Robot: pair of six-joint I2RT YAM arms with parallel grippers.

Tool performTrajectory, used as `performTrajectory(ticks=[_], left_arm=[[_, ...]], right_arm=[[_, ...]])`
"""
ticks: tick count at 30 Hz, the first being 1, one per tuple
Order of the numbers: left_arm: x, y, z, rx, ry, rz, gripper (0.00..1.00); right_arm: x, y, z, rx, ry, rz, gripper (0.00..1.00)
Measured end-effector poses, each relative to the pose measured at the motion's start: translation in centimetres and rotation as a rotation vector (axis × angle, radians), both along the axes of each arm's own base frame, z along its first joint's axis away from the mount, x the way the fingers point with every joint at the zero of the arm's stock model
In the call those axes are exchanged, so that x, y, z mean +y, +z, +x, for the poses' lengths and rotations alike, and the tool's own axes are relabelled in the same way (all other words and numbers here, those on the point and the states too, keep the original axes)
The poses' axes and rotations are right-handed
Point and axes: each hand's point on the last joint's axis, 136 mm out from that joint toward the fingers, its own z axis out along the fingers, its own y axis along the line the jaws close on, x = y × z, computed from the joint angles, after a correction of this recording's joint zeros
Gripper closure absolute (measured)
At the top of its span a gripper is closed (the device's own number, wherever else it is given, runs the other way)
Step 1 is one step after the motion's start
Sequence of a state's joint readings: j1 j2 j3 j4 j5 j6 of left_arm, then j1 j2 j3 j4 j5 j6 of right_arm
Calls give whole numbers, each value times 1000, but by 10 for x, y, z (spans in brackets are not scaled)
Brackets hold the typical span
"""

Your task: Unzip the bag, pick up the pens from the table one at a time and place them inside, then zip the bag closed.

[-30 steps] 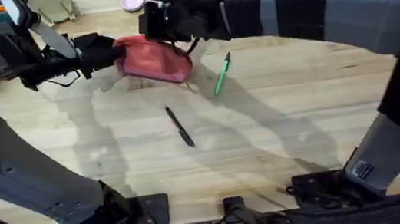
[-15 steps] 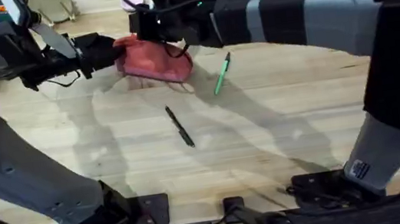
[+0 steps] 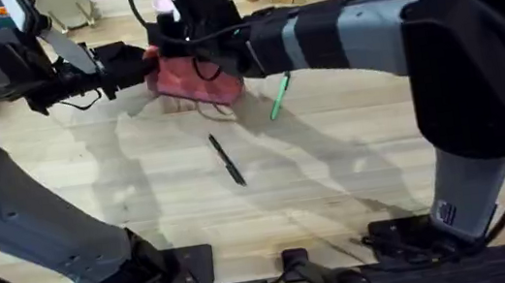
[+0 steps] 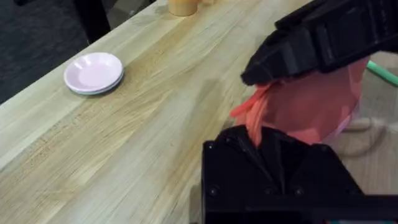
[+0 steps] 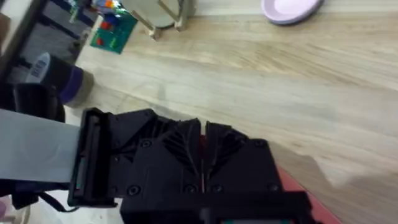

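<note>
Pale planks run the whole width of the table [image 3: 365, 176], its far edge crowded with small clutter: a pink dish [image 4: 94, 71], a tan cup and some coloured blocks, all well clear of the work.

At the far left-centre lies the bag [image 3: 193, 79], its long axis running roughly left to right across the overhead view. The left gripper [image 3: 130, 68] reaches in from the left and is clamped on the bag's left end; in its wrist view the pink fabric [image 4: 311, 102] bunches up right between its black fingers. The right gripper [image 3: 195, 41] has crossed the middle and sits over the bag's top, touching it. In the right wrist view its fingers [image 5: 186, 146] are pressed together with a thin red line between them, which I judge to be the pull cord, so it seems closed on the zipper pull. The pull looks close to the left gripper's end, and the zipper travel runs along the bag's length, toward the left arm, which serves as the anchor.

Both pens lie loose on the wood. The green pen [image 3: 280, 96] lies just beside the bag's right end, slanting near-to-far. The black pen [image 3: 226, 159] is nearer the bases, apart from the bag, also slanting. With both arms on the bag, neither pen is being handled; the right arm is nearer the green one. I cannot tell how far the bag is open.
</note>
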State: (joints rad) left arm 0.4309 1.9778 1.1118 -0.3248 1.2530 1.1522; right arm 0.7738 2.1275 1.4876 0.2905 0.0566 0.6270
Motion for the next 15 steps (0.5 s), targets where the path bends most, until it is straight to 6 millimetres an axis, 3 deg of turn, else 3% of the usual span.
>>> performTrajectory(ticks=[15], left_arm=[[0,0,-1,2,0,-5,958]], right_arm=[[31,1,-12,-52,42,47,970]])
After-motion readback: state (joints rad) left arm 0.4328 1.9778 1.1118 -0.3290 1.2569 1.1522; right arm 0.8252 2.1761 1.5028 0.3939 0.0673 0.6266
